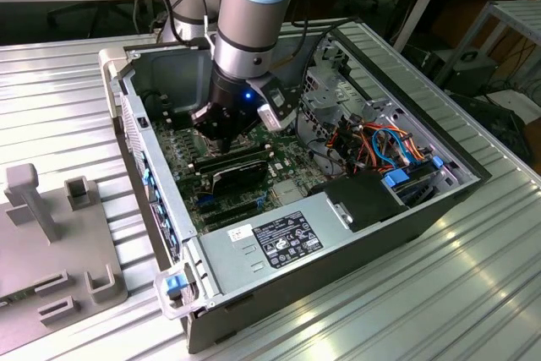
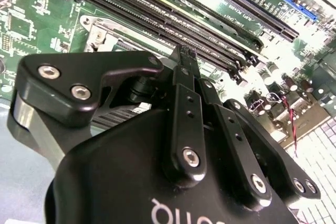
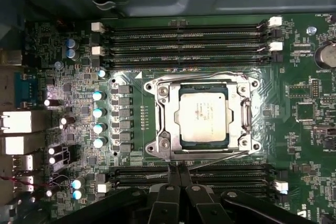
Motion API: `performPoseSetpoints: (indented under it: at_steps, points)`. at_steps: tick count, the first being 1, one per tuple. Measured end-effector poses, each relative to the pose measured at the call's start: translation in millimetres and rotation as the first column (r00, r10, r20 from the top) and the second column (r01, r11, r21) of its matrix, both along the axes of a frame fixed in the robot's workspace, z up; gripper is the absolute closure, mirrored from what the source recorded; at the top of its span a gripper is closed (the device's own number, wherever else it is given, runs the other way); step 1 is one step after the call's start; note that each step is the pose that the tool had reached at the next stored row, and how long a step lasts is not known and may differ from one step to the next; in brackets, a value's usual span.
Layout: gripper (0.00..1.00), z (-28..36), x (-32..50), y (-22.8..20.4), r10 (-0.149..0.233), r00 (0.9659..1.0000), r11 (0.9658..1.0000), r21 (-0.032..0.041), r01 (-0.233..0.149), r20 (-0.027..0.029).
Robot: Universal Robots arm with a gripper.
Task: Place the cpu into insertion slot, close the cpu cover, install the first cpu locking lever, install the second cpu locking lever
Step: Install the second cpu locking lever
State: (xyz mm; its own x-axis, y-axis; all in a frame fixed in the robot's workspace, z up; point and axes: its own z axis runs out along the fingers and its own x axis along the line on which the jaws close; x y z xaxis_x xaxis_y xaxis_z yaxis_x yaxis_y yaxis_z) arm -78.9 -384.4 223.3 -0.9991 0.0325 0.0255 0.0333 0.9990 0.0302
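Observation:
In the first wrist view the cpu (image 3: 203,114) lies flat in the insertion slot, whose contacts are hidden under it. The silver cpu cover (image 3: 164,115) is folded down around the chip, which shows through its window. One thin wire locking lever (image 3: 199,76) runs along the cover's edge by the far memory slots. The other lever (image 3: 220,159) slants along the opposite edge, one end lifted a little. My gripper (image 3: 177,168) is shut, its tips right at that slanted lever; they do not pinch it. The exterior view has the gripper (image 1: 221,138) low inside the computer case, and the second wrist view has the gripper (image 2: 184,55) just above the board.
Long black memory slots (image 3: 189,43) flank the socket on both sides, the nearer ones (image 3: 231,174) beside my fingers. Capacitors (image 3: 97,112) stand by the cover. The case holds a power supply (image 1: 287,238) and coloured cables (image 1: 385,143). A grey fixture (image 1: 51,234) sits at the exterior view's left.

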Motion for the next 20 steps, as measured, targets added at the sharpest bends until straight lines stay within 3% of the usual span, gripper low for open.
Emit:
performPoseSetpoints:
  at_steps: [6,14,20]
  points:
    - [0.89,-1.8,-1.4,1.0,0.0,1.0,1.0,0.004,0.0,-0.0001]
    - [0.89,-8.9,-1.5,5.4,0.0,1.0,0.9998,0.018,0.0,0.0]
    - [0.89,-14.8,3.9,9.6,0.0,1.0,0.9998,0.0215,0.0,0.0]
